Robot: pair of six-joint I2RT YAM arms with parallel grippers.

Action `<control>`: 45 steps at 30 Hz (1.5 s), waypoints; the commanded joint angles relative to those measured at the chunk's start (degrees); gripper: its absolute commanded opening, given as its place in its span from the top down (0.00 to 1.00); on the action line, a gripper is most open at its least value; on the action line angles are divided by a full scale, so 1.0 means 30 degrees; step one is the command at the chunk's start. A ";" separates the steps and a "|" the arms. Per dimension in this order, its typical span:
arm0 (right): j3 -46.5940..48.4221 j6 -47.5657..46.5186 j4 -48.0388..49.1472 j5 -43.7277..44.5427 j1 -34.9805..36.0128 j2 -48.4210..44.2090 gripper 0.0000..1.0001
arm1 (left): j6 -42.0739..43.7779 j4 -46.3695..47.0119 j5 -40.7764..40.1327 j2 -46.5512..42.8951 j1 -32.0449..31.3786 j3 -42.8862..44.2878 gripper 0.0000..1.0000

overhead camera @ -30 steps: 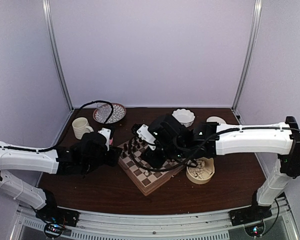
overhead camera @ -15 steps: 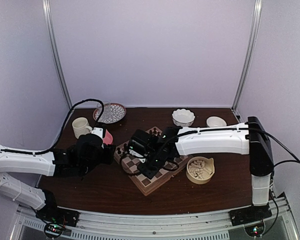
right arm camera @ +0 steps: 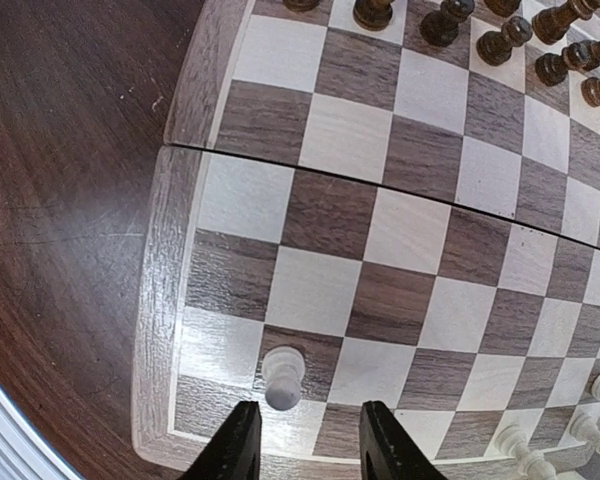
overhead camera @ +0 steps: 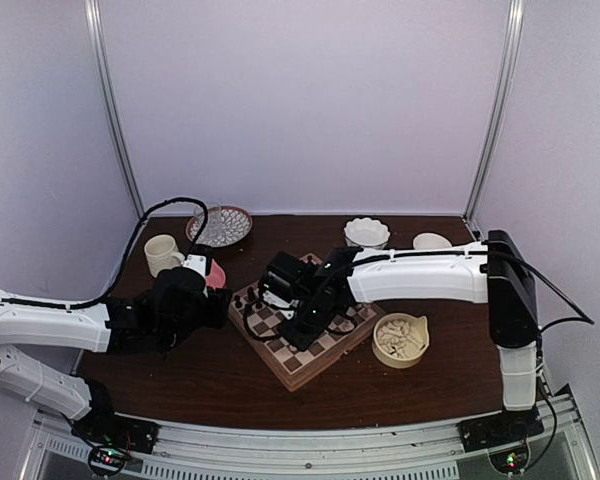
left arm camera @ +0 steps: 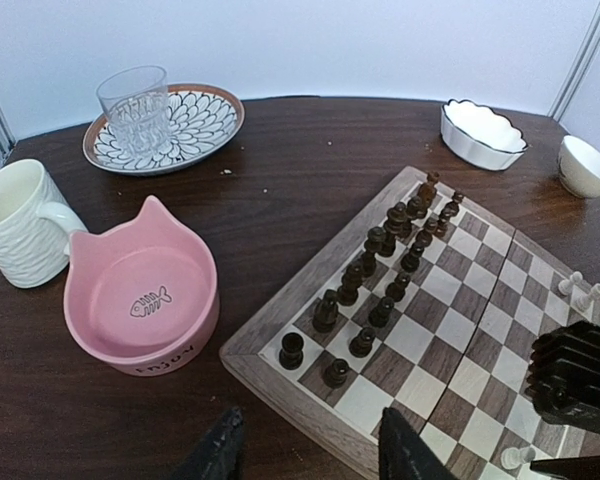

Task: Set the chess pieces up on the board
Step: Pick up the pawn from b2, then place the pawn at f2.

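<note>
The board [overhead camera: 330,352] lies cornerwise at mid-table, with dark brown figures in two rows along its far-left side [left arm camera: 380,270]. In the right wrist view a cream-white pawn [right arm camera: 283,376] stands on a dark square by the board's [right arm camera: 410,230] corner. My right gripper [right arm camera: 307,446] is open and empty, just nearer than the pawn and not touching it. A few more white chess pieces [right arm camera: 510,444] stand along that edge. My left gripper [left arm camera: 315,455] is open and empty, raised by the board's [left arm camera: 450,290] left corner. In the top view the right gripper [overhead camera: 302,335] hangs over the board.
A pink cat bowl [left arm camera: 140,300], a white mug [left arm camera: 15,235] and a glass on a patterned plate [left arm camera: 165,125] stand left of the board. A scalloped white bowl [left arm camera: 480,130] and a small white bowl [left arm camera: 585,165] stand behind. A tan bowl of white pieces [overhead camera: 400,340] sits right.
My right arm lowered its gripper towards the board. My left gripper drew back a little to the left.
</note>
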 commanded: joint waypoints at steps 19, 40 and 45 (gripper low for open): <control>0.0853 -0.0245 -0.0221 0.0389 -0.0185 0.0393 0.94 | 0.0124 0.0748 0.0498 0.0283 0.0040 0.0254 0.54; -0.1021 -0.2183 -0.0649 0.1056 -0.3150 -0.1319 0.95 | 0.0489 0.0771 0.1198 0.0738 0.0030 0.0531 0.54; -0.0730 -0.2834 -0.1209 0.1314 -0.3433 -0.0857 0.94 | 0.0585 0.0764 0.1642 0.0841 0.0037 0.0646 0.54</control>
